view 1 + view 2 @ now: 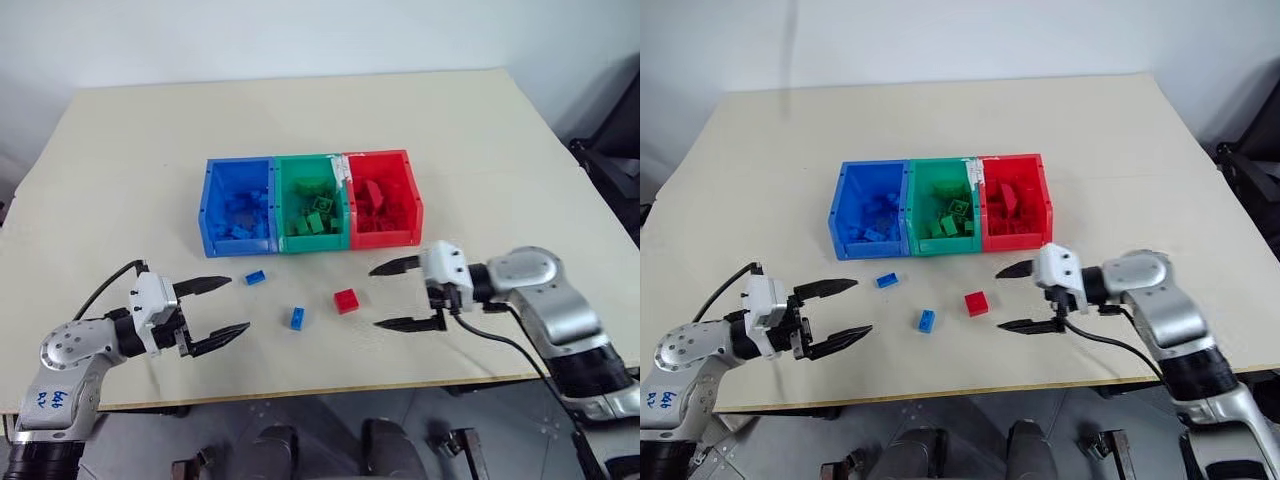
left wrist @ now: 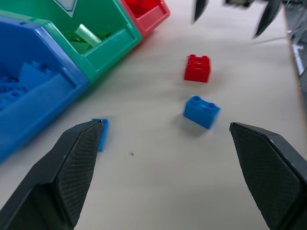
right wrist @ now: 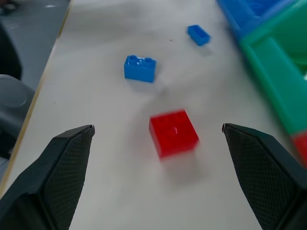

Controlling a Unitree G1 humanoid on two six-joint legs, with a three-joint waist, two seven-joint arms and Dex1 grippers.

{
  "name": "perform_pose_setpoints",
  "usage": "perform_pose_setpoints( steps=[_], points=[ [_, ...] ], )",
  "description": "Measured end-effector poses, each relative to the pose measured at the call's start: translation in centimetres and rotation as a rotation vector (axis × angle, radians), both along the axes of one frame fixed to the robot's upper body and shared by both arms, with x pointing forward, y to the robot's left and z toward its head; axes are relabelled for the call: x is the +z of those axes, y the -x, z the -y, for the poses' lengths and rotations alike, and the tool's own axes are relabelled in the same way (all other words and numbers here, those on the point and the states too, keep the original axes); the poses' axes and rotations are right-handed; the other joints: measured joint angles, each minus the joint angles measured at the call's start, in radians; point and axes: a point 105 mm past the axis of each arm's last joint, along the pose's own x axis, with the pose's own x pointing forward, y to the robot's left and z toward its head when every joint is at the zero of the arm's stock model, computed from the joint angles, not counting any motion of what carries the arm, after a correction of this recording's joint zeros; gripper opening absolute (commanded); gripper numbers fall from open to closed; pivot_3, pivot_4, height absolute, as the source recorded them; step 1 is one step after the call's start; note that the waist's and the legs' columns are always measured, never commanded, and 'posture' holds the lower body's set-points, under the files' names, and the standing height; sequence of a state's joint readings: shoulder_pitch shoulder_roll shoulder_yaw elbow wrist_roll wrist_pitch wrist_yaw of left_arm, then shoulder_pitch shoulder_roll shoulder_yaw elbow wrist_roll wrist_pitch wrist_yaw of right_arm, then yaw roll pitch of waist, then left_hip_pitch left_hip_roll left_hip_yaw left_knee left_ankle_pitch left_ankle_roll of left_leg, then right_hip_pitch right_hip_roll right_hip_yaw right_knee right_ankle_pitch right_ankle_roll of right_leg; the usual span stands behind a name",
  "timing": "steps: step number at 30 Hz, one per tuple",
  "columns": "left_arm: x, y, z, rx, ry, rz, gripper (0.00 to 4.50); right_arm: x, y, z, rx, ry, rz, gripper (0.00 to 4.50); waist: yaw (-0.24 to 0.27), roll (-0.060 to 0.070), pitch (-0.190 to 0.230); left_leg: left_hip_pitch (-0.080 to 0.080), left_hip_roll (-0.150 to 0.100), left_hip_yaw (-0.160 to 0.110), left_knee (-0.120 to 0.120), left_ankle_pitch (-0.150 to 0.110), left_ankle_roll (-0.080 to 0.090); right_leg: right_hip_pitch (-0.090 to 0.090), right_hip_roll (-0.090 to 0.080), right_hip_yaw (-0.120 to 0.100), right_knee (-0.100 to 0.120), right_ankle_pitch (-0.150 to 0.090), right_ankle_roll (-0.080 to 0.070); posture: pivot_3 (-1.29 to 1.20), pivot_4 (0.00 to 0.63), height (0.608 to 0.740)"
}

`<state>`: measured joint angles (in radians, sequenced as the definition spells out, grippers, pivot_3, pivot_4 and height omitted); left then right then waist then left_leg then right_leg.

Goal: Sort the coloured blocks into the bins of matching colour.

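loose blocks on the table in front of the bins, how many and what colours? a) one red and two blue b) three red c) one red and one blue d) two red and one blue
a: one red block and two blue blocks lie on the table in front of the bins, between the two open pincers.

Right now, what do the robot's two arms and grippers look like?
Both arms are silver-grey metal with black joints and black cables. Each gripper, left and right, has a white housing and two pointed black fingers with textured pads. The left arm bears blue handwriting.
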<state>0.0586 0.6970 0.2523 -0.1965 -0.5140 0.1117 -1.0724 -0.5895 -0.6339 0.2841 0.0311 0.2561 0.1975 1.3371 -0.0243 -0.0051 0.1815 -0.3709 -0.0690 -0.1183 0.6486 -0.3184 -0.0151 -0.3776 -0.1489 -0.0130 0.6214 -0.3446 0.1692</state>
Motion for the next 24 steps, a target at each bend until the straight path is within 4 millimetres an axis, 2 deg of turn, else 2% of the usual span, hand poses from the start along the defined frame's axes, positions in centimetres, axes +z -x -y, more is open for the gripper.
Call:
perform_pose_setpoints(
  steps=[3,4,6,13,16,19,24],
  points=[
    [-0.2,0.8,-0.1,-0.01,-0.007,-0.013,4.5,-1.7,-0.4,-1.0,0.013,0.059,-0.031,4.46,0.005,0.0,0.0,-0.001,-0.001,-0.002,0.0,0.0,0.0,0.0,0.0,-0.001,0.0,0.0,0.0,0.0,0.15,0.74],
    [-0.4,1.1,-0.1,-0.011,-0.008,-0.021,4.5,-2.3,-0.6,-1.1,0.008,0.071,-0.036,4.29,0.005,0.0,0.0,-0.001,-0.001,-0.002,0.0,0.0,0.0,0.0,0.0,-0.001,0.0,0.0,0.0,0.0,0.15,0.74],
    [-0.8,1.5,-0.3,-0.005,-0.01,-0.039,4.5,-3.5,-1.0,-1.6,-0.003,0.097,-0.043,3.89,0.003,0.0,0.0,-0.001,-0.001,-0.002,0.0,0.0,0.0,0.0,0.0,-0.001,0.0,0.0,0.0,0.0,0.15,0.74],
    [-0.7,1.8,-0.3,-0.008,-0.03,0.0,4.5,-3.5,-1.4,-1.9,-0.006,0.089,-0.006,1.59,-0.001,0.0,0.0,-0.001,-0.001,-0.002,0.0,0.0,0.0,0.0,0.0,-0.002,0.0,0.0,0.0,0.0,0.15,0.74],
    [-0.7,1.8,-0.3,-0.005,-0.034,0.009,4.5,-3.5,-1.5,-1.7,-0.021,0.075,0.002,1.49,-0.001,0.0,0.0,-0.001,-0.001,-0.002,0.0,0.0,-0.001,0.0,0.0,-0.002,0.0,0.0,0.0,0.0,0.15,0.74],
    [0.1,0.7,-0.1,0.054,0.018,0.054,4.5,-1.8,-2.8,-0.5,-0.146,-0.026,0.023,1.49,0.005,0.0,0.0,-0.001,-0.002,-0.002,0.001,0.0,0.0,0.0,0.0,-0.002,0.001,0.0,0.0,0.0,0.15,0.74],
    [1.4,-0.5,-0.7,0.158,0.105,0.068,4.5,4.4,-6.4,3.3,-0.389,-0.18,0.14,1.49,0.003,0.001,0.0,-0.001,-0.001,-0.002,0.0,0.0,-0.001,-0.001,0.0,-0.001,0.001,0.0,0.0,0.0,0.15,0.74]
  ],
)
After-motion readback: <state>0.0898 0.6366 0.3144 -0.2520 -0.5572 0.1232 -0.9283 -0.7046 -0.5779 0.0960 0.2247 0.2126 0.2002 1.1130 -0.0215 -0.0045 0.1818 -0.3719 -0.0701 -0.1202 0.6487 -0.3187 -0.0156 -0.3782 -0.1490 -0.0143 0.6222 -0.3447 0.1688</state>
